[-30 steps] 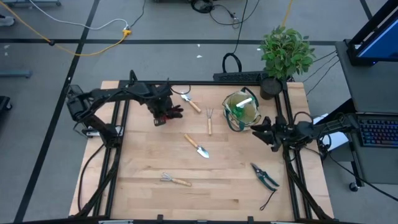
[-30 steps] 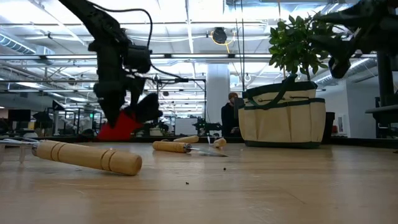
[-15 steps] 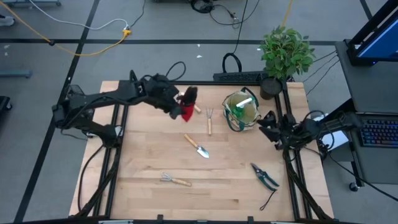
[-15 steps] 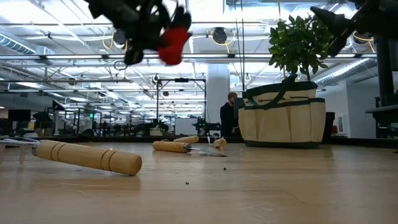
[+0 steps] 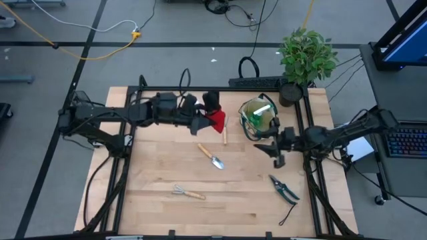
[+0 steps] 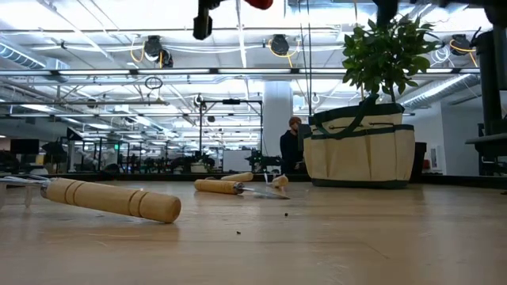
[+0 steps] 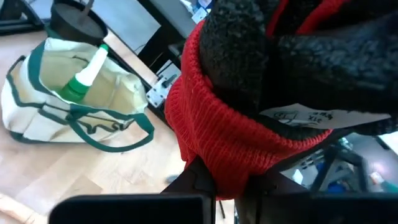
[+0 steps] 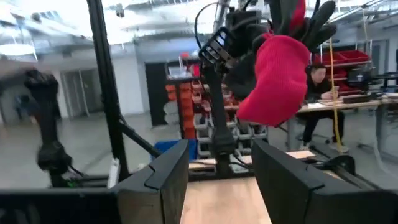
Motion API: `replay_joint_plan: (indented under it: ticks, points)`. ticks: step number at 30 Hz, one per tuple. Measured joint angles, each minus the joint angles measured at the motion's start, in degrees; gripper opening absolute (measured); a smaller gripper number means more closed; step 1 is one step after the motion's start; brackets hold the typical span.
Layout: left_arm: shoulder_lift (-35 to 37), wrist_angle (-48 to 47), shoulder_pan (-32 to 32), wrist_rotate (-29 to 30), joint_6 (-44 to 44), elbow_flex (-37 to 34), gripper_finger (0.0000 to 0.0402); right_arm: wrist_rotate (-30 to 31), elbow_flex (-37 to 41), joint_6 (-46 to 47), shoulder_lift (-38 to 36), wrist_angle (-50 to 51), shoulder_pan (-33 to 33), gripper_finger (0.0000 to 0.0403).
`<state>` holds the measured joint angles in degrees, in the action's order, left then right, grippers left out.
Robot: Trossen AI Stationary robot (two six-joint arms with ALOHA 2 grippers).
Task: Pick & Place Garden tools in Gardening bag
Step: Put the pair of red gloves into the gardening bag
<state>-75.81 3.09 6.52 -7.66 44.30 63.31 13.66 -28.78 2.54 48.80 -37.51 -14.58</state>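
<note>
- While the left gripper (image 5: 200, 123) hangs high over the table (image 5: 153, 207), it is clamped tight on the glove (image 5: 213, 115), with the bag (image 5: 259, 119) a little way off to its side.
- The glove is soft and floppy. Its red cuff (image 7: 217, 143) droops down from the grip and the black part sits bunched on top.
- It looks very light, so I think it will not pull out of the pinch. But it can swing and fold, so it may catch on the bag's rim when it goes in.
- A pinch on the thick bunched part looks best, since thin cloth could slip.
- The bag is soft cloth too, with green trim. It may sag or tip if something bumps it. A green and white thing already sits inside it.
- The right gripper (image 5: 277, 152) is near the bag, with its fingers (image 8: 155, 180) part way apart and nothing between them.
- The shears (image 5: 283, 189) lie just past the right gripper. They are hard metal, with thin slick blades, so the dark handles look like the place to take hold.
- The trowel (image 5: 213, 159), fork (image 5: 225, 131) and rake (image 5: 187, 193) lie flat below and beside the left gripper. They are stiff, and the round wooden handles look easiest to grab, though round wood may roll.
</note>
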Motion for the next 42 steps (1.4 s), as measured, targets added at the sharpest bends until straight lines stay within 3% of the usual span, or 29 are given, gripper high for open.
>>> replay_joint_plan:
  ticks: [6, 12, 24, 34, 42]
  points:
    - [-1.21, -0.11, -4.5, 7.76, -3.2, -0.05, 0.0023, 0.13, -9.71, -9.93, 10.16, -0.14, 1.18, 0.0187]
    - [-3.49, 0.65, -7.84, 11.92, -7.27, -0.09, 0.0023, 0.32, -16.31, -12.47, 16.69, -0.22, 2.99, 0.0231]
    - [-6.97, 6.85, -9.29, 16.25, -10.96, -0.04, 0.0023, 9.42, -17.24, -11.97, 20.09, -1.23, 3.61, 0.0309]
    - [-11.75, 11.04, -9.59, 14.36, -9.34, -0.07, 0.0023, 8.41, -18.43, -5.26, 23.06, -0.84, 7.15, 0.0312]
    - [-12.28, 10.63, -9.6, 14.41, -9.49, -0.07, 0.0023, 6.43, -18.53, 1.12, 23.23, 3.44, 8.53, 0.0264]
